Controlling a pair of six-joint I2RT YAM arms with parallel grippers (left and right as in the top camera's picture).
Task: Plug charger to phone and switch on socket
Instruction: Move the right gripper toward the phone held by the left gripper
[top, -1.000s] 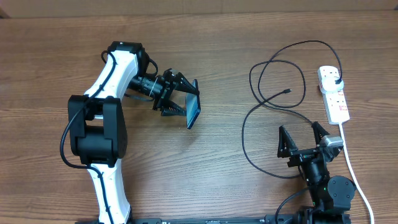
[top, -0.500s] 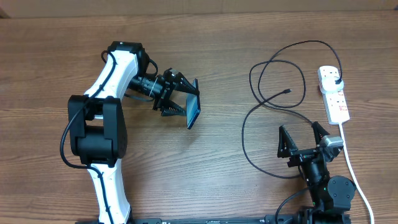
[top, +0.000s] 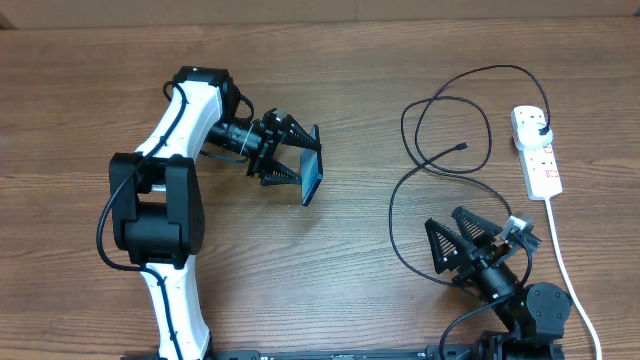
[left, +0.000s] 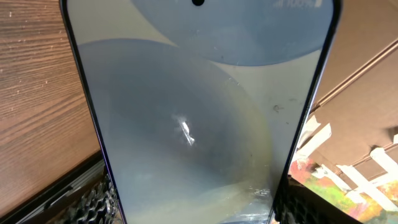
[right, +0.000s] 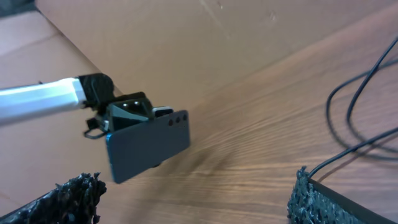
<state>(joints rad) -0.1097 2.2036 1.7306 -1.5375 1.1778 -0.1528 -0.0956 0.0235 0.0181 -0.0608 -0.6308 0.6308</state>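
Note:
My left gripper (top: 296, 160) is shut on the phone (top: 311, 178) and holds it on edge above the table, left of centre. In the left wrist view the phone's pale blue screen (left: 199, 106) fills the frame between the fingers. The right wrist view shows the phone's dark back (right: 148, 144) from afar. My right gripper (top: 455, 245) is open and empty, low at the front right, turned toward the left. The charger cable (top: 440, 150) lies in loops on the table, its tip (top: 462, 146) free and its white plug (top: 541, 128) in the white socket strip (top: 537, 155).
The strip's white cord (top: 565, 265) runs down the right side toward the front edge. The black cable (right: 360, 124) also loops past my right gripper. Bare wood table (top: 360, 260) lies between the arms.
My right gripper has swung from facing away to pointing left. The left arm and phone have not moved.

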